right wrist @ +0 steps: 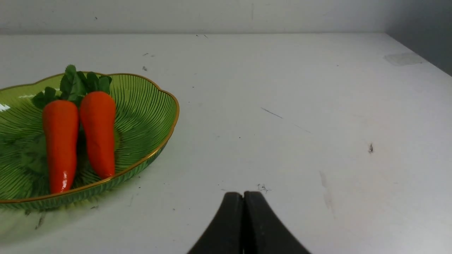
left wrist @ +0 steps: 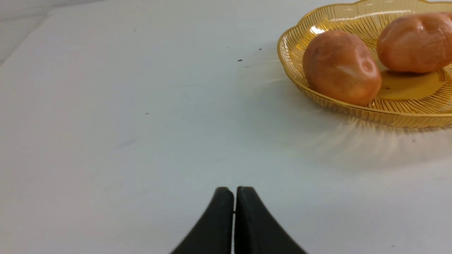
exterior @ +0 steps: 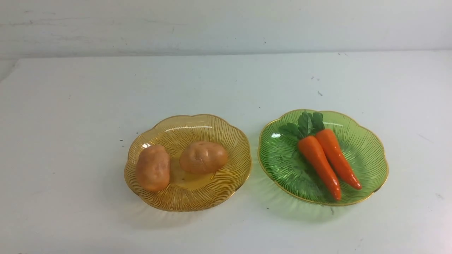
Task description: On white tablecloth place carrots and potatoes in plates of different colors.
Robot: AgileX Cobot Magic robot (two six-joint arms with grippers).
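Observation:
Two tan potatoes (exterior: 153, 167) (exterior: 203, 157) lie in the amber-yellow plate (exterior: 212, 197) on the white tablecloth (exterior: 70, 141). Two orange carrots (exterior: 319, 165) (exterior: 337, 158) with green leaf tops lie side by side in the green plate (exterior: 367, 148) to its right. Neither gripper shows in the front view. In the left wrist view my left gripper (left wrist: 235, 190) is shut and empty, well above bare cloth, apart from the amber plate (left wrist: 293, 76) and its potatoes (left wrist: 340, 67) (left wrist: 413, 42). My right gripper (right wrist: 243, 195) is shut and empty beside the green plate (right wrist: 155, 106) with the carrots (right wrist: 60, 141) (right wrist: 99, 130).
A pale wall (exterior: 226, 24) runs along the table's far edge. Small dark specks (exterior: 319, 93) dot the cloth. In the right wrist view the table's side edge (right wrist: 420, 58) lies past the green plate, with a dark area beyond.

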